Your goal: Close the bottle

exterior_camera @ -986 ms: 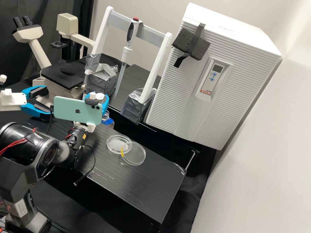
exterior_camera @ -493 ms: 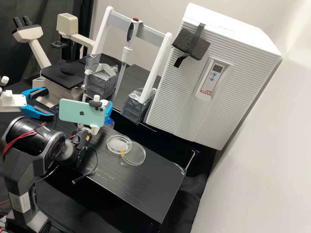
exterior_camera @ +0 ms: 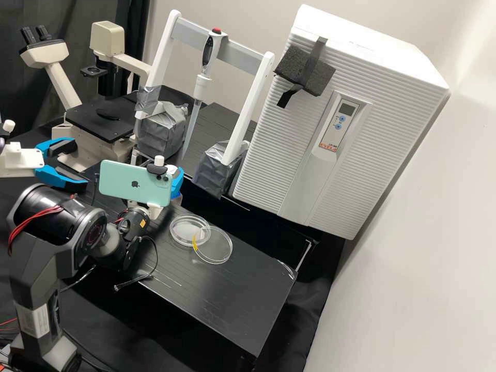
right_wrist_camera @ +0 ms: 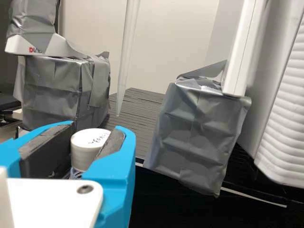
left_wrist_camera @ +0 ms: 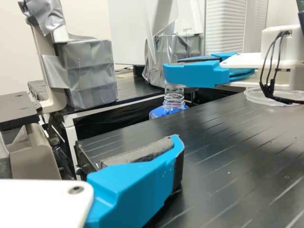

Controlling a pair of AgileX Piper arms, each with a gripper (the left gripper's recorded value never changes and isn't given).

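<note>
Your right gripper [right_wrist_camera: 86, 147] had its fingers clamped on the white cap [right_wrist_camera: 90, 138], right over the neck of the bottle [left_wrist_camera: 173, 99]. I couldn't tell if the cap touched it. The scribble on the cap top was too blurry to read. The bottle stood at the desk [left_wrist_camera: 237, 156] edge, blue lower down. The left wrist view caught its neck threads, while in the high view the mint phone [exterior_camera: 135, 182] blocked the bottle. Your left gripper [exterior_camera: 76, 161] sat well apart from the bottle, fingers apart, holding nothing. Two petri dishes [exterior_camera: 199, 236] lay near the bottle.

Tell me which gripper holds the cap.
The right gripper, clamping the white cap above the bottle; the left gripper is open and empty.
</note>
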